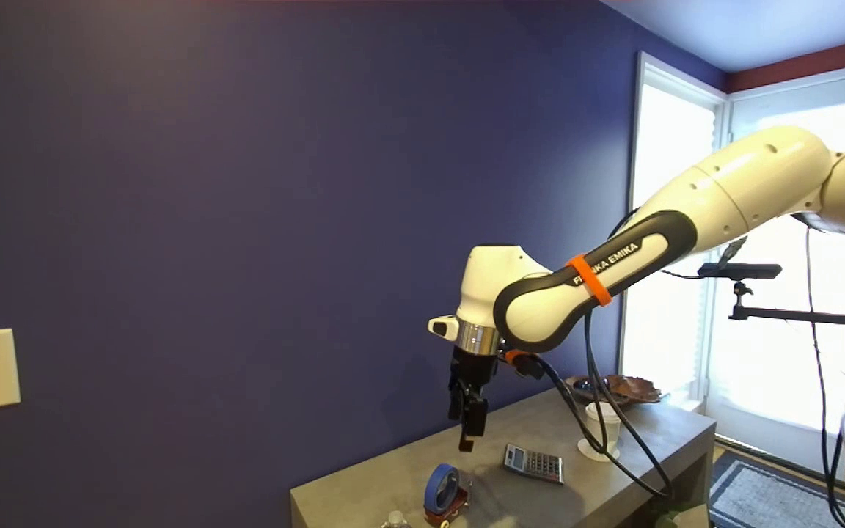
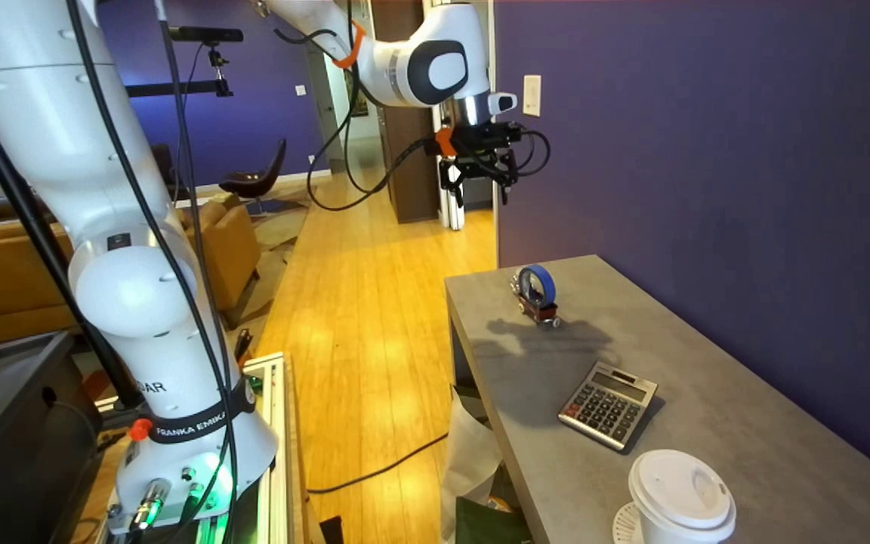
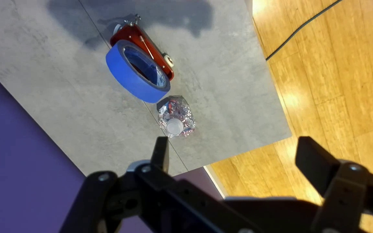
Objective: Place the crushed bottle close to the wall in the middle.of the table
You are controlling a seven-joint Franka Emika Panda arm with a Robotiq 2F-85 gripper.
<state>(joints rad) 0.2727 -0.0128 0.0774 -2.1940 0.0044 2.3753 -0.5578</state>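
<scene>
Gripper well above table, jaws spread wide. In wrist view, crushed bottle on table toward near end, apart from wall at left; blue tape just beyond.

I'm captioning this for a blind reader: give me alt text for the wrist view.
A crushed clear bottle with a white cap sits on a gray table, beside a blue tape roll and a small red wagon. The open, empty gripper spans the bottom. A purple wall fills the lower left; wooden floor shows at right.
</scene>
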